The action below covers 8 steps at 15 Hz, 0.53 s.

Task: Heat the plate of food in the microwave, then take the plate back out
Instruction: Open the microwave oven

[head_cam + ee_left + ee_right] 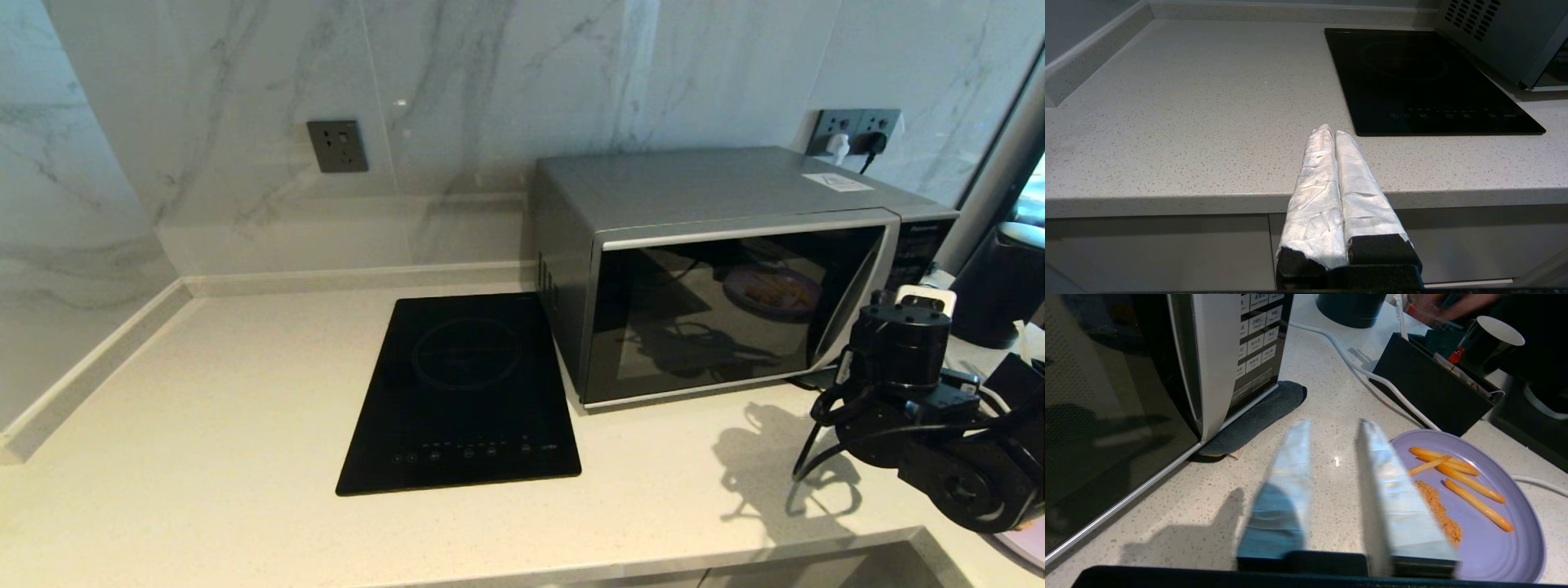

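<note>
Several fries lengthwise across plate

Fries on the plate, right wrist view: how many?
4 fries visible on the lilac plate: two stacked toward the far rim, one short angled below, one long nearest. The right gripper's finger may hide more.

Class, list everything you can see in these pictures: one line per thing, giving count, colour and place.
microwave: one, silver-grey, door shut, on the counter's right.
induction hob: one, black, left of the microwave.
plate of food: one, lilac, on the counter, right of the microwave.
wall sockets: grey, on the marble wall.
black cup: one, behind the plate.
counter: one, speckled white.
left gripper: at the counter's front edge, shut.
right gripper: open, beside the plate.
</note>
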{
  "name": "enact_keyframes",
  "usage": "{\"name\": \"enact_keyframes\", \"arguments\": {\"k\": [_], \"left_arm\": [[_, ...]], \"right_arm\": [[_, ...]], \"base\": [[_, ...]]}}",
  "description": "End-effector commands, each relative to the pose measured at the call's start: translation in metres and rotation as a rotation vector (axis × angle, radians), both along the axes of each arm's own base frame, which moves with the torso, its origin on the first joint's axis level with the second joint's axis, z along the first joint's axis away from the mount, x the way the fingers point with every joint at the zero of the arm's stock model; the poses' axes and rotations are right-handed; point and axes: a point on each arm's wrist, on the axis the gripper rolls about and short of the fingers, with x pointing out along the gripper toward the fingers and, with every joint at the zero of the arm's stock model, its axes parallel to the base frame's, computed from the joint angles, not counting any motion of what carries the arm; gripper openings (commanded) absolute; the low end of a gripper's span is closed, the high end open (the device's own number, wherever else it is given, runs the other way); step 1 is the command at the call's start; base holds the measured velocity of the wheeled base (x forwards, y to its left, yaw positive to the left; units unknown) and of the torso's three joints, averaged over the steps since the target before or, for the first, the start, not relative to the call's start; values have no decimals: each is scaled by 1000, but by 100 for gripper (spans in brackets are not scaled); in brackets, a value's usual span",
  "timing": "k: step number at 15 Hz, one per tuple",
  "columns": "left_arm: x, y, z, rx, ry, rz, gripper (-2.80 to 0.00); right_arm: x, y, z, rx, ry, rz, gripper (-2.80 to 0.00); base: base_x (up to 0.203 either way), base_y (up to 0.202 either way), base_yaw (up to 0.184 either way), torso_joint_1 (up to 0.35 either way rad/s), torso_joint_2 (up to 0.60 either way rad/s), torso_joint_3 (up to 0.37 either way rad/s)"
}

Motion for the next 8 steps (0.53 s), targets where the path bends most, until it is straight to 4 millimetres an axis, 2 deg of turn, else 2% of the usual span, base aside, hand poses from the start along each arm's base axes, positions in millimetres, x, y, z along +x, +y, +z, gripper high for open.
{"name": "enact_keyframes", "arguments": {"k": [1,8], "left_arm": [[0,0,0,-1,0,1,-280],[0,0,0,-1,0,1,-280]], "right_arm": [[2,1,-1,0,-6,-5,0],[-10,2,0,1,1,7,0]], "base": [[0,0,0,0,0,0],[0,0,0,0,0,0]]}}
